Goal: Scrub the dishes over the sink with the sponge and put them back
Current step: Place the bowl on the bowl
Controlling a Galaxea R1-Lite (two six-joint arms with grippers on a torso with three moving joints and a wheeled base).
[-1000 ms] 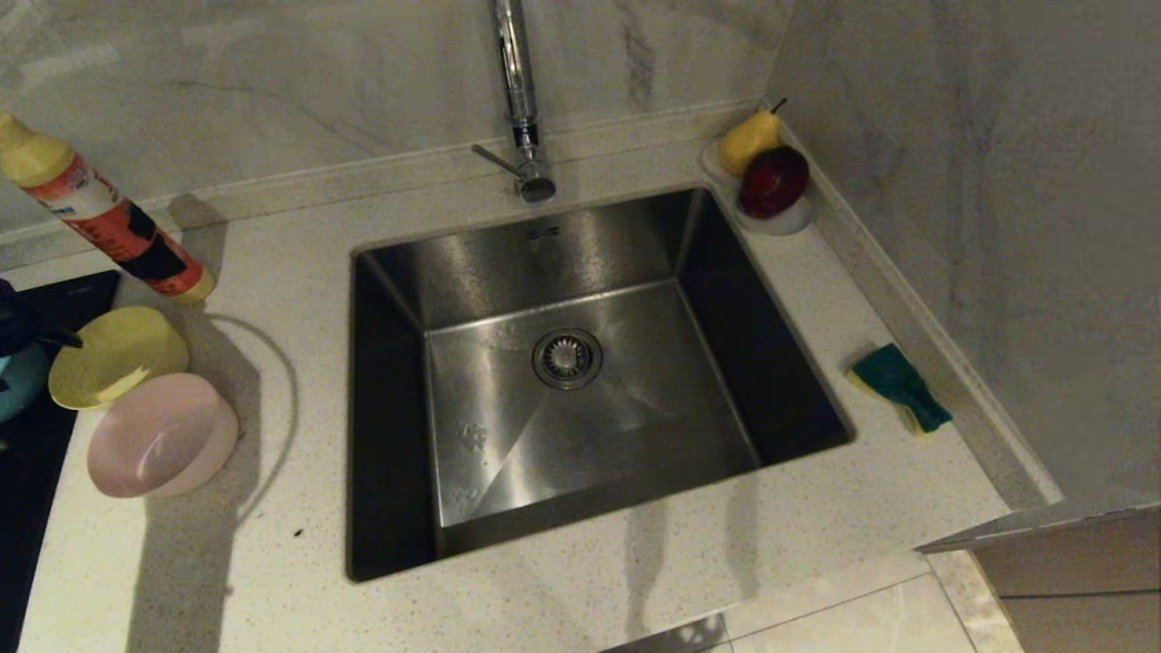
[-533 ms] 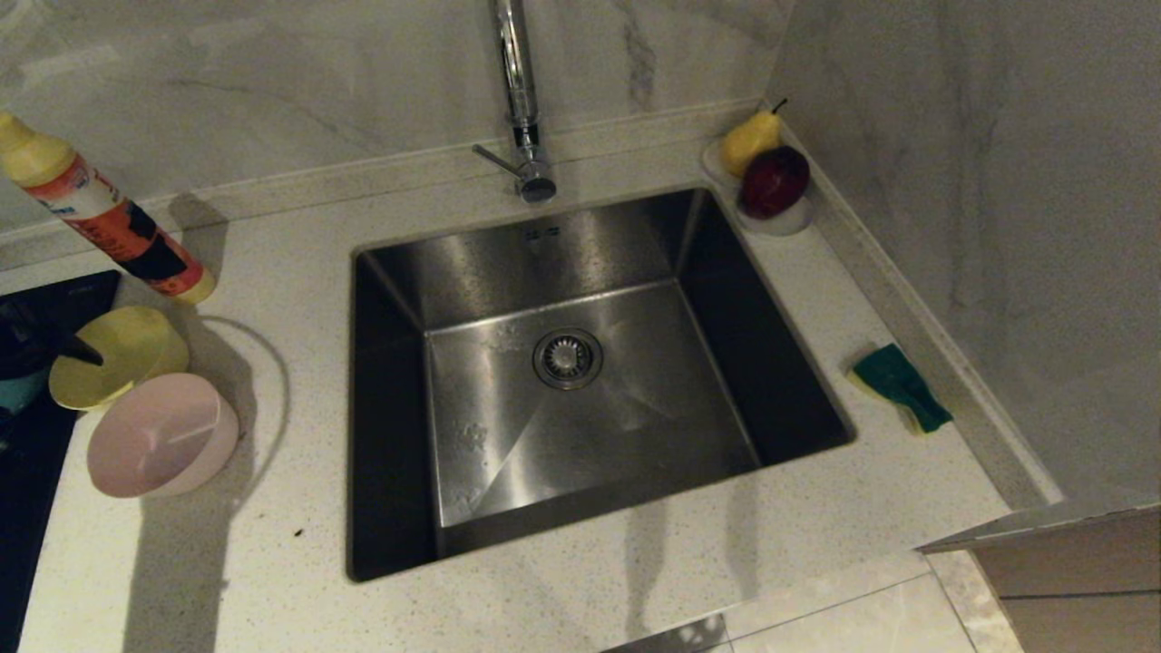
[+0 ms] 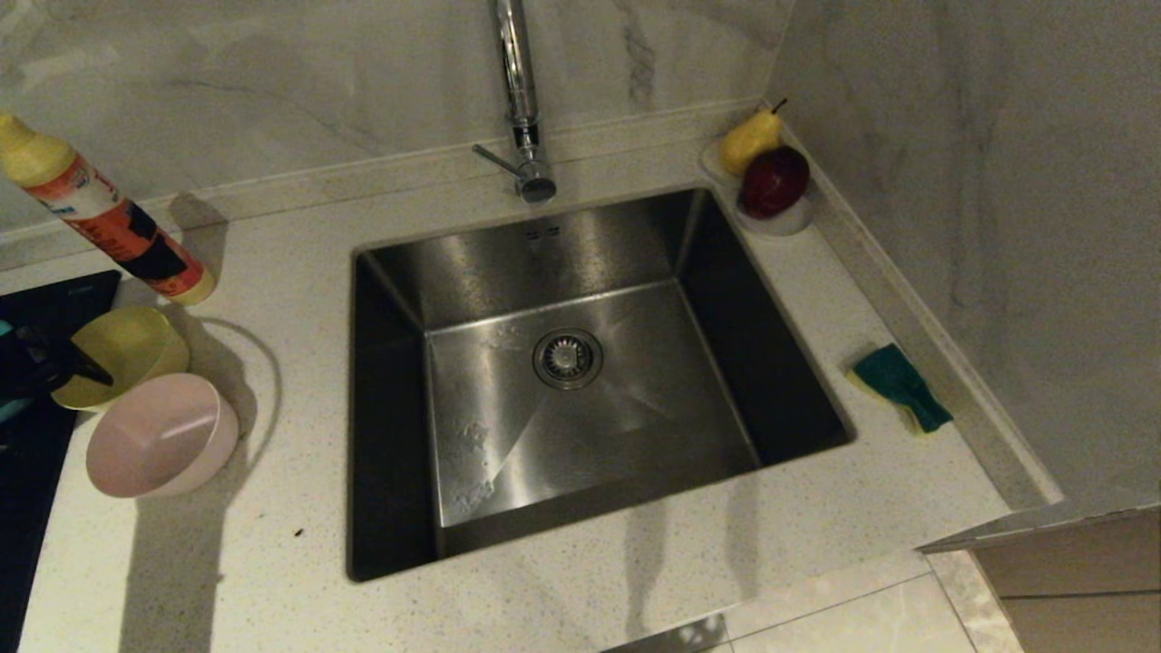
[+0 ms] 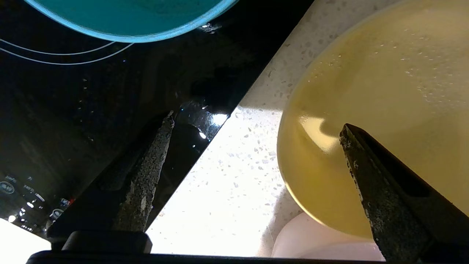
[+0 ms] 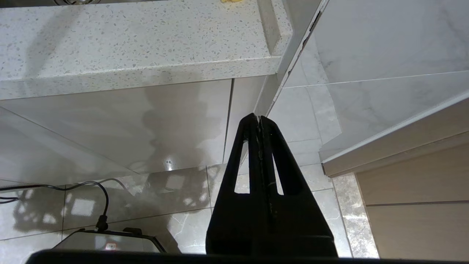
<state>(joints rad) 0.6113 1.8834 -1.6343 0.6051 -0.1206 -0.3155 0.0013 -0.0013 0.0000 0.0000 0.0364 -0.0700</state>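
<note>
- The left claw (image 4: 256, 124) is hanging spread wide at the bench's (image 3: 272, 562) left edge, one finger over the yellow bowl (image 3: 127, 349), pinching nothing.
- The pink bowl (image 3: 159, 435) is touching the yellow one; the blue bowl (image 4: 128, 18) is sitting on the black cooktop (image 4: 73, 110).
- A bottle (image 3: 100, 213) is standing behind them.
- The sponge (image 3: 900, 385) is lying right of the sink (image 3: 562, 381), near a pear (image 3: 748, 141) and a dark red fruit (image 3: 774, 181).
- The right claw (image 5: 259, 119) is hanging pressed together out past the bench's edge.

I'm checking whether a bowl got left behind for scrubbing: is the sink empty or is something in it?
Empty: the sink shows bare steel around its drain strainer; the yellow bowl and pink bowl sit on the counter.
</note>
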